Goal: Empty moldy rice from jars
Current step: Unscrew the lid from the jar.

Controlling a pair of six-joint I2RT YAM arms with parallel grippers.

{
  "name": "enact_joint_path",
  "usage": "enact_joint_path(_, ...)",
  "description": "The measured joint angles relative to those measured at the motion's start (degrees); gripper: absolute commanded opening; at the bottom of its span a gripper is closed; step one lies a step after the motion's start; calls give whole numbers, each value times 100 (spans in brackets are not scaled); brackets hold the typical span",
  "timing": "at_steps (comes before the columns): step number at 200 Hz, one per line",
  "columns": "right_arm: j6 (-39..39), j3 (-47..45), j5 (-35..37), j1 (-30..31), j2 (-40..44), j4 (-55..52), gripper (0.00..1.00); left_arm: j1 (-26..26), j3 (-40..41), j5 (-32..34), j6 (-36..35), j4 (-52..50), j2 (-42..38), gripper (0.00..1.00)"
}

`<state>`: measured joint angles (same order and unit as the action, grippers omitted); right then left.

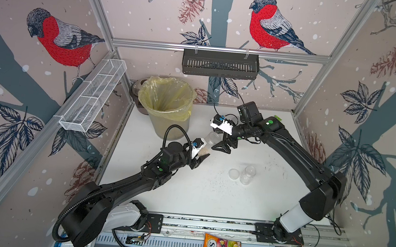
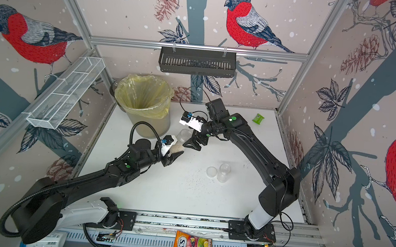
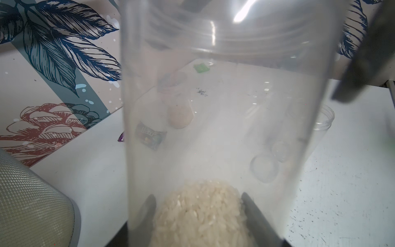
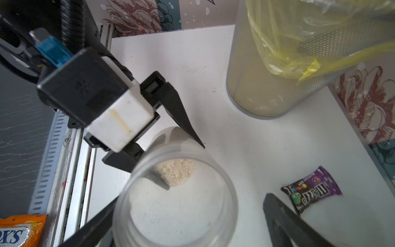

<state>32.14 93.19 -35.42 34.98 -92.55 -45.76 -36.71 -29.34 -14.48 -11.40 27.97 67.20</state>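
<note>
One slim jar point(image 1: 211, 140), moldy rice point(image 4: 175, 171) pooling at its base: we are pinching that base in the left gripper point(image 3: 197, 200), tilted near the bin point(image 1: 166, 128), and holding the right gripper point(image 4: 191, 197) spread around its mouth, presumably for uncapping.

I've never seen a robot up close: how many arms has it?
2. The left arm holds a jar of rice mid-table; the right arm reaches to the jar's mouth, jaws open.

The rice jar point(image 1: 211, 140) hangs before the bin point(image 1: 167, 126), left of the empty jar point(image 1: 247, 174).
</note>
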Motion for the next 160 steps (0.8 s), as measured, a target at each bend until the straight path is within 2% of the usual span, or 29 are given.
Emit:
enact_joint_path(32, -892, -219, 286, -168, 494, 197, 100, 0, 0, 127, 2, -2, -52, 0)
enact_joint_path(59, -2079, -280, 496, -251, 817, 608, 100, 0, -4, 127, -4, -20, -94, 0)
enact_joint_path(72, -2833, -881, 490, -258, 1287, 1366, 100, 0, -4, 164, -4, -37, -109, 0)
enact_joint_path(89, -4190, -2260, 387, -291, 2197, 2719, 100, 0, -17, 221, -24, -46, -122, 0)
enact_joint_path(99, -4981, -2568, 452, -306, 2430, 3051, 100, 0, -26, 234, -57, -68, -131, 0)
enact_joint_path(125, -6308, -2358, 1213, -195, 2549, 3257, 97, 0, -28, 278, -74, -151, -120, 0)
enact_joint_path(160, -7267, -1569, 1593, -116, 1969, 2564, 100, -7, -79, 586, -223, -168, 74, 0)
